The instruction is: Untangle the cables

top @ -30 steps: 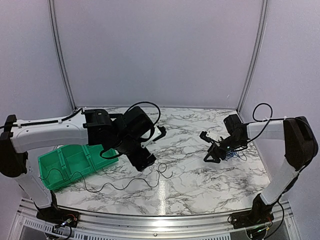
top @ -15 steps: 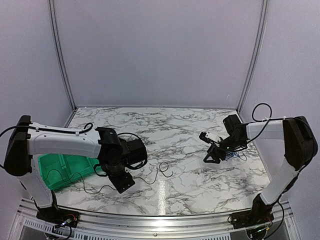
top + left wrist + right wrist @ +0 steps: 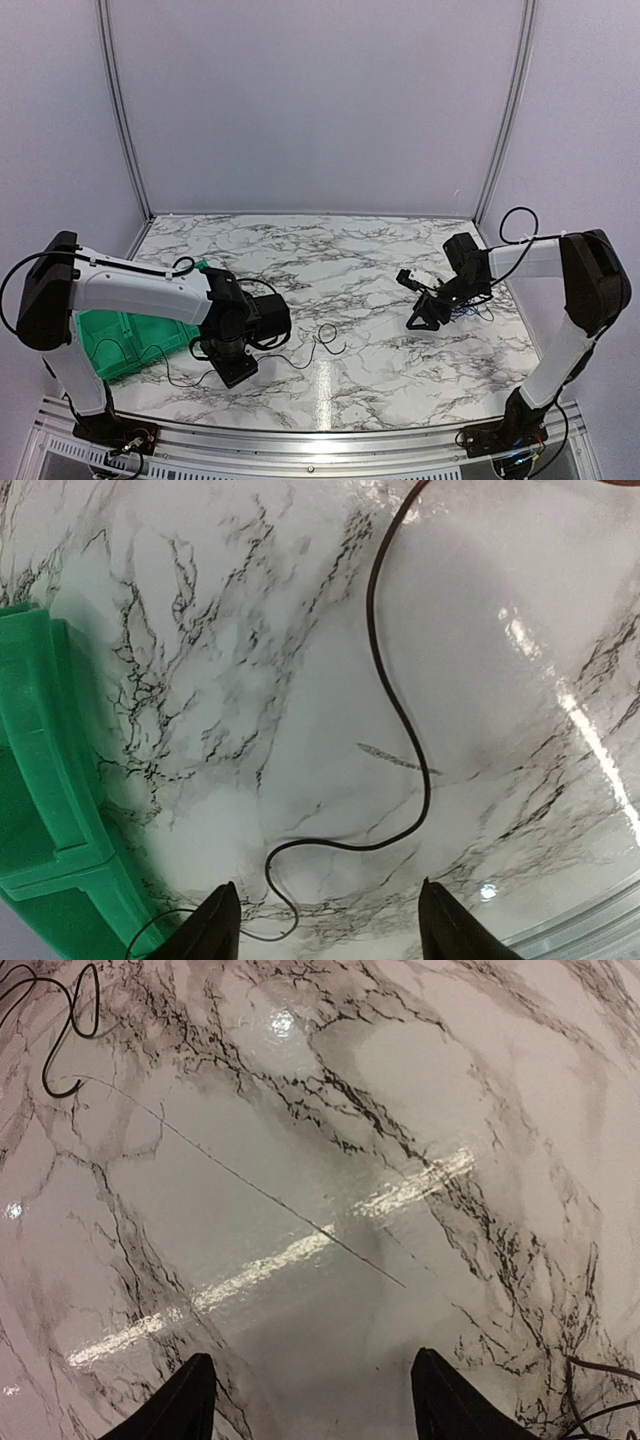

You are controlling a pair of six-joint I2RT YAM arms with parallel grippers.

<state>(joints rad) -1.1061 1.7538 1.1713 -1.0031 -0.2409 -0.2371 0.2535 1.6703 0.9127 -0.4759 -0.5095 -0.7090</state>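
- Down beside the green bin [image 3: 120,335] the left gripper [image 3: 325,925] has come, fingers apart astride a black cable [image 3: 400,710] on the table [image 3: 400,370].
- Wide and empty, the right gripper [image 3: 305,1400] hovers near the tangled cables [image 3: 468,308].

White arms [image 3: 130,290] — black joints [image 3: 240,318] (looped wiring [image 3: 520,208]).

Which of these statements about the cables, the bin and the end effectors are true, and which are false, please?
1. A black cable lies on the table under the open left end effector. True.
2. The green bin sits on the table's right side. False: it is on the left side.
3. The right end effector grips a cable. False: it is open over bare marble.
4. A blue cable lies near the right end effector. True.
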